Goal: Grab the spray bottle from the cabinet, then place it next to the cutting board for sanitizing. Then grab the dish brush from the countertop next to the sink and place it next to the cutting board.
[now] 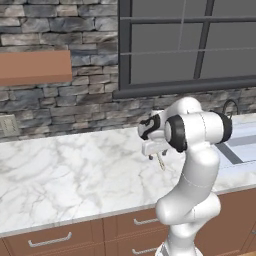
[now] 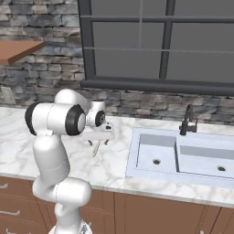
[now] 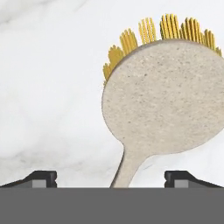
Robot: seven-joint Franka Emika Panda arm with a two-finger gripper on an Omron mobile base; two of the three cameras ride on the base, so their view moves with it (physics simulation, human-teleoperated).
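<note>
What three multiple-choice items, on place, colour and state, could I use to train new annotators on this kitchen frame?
1. Where does the dish brush lie?
A. in the sink
B. on the countertop
C. on a shelf

2. What colour are its bristles?
A. yellow
B. blue
C. black

3. How does the tool stand?
A. shut on the faucet
B. shut empty
C. open astride the handle

Key: B, marble countertop lies under it, left of the sink; A, yellow tufts fringe the head; C, the fingertips stand apart either side of the handle.

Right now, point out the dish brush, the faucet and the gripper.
dish brush (image 3: 162, 100): hand view, on its round beige head.
faucet (image 2: 187, 119): right base view, on its dark upright neck.
gripper (image 3: 110, 179): hand view, midway between the dark fingertips.
</note>
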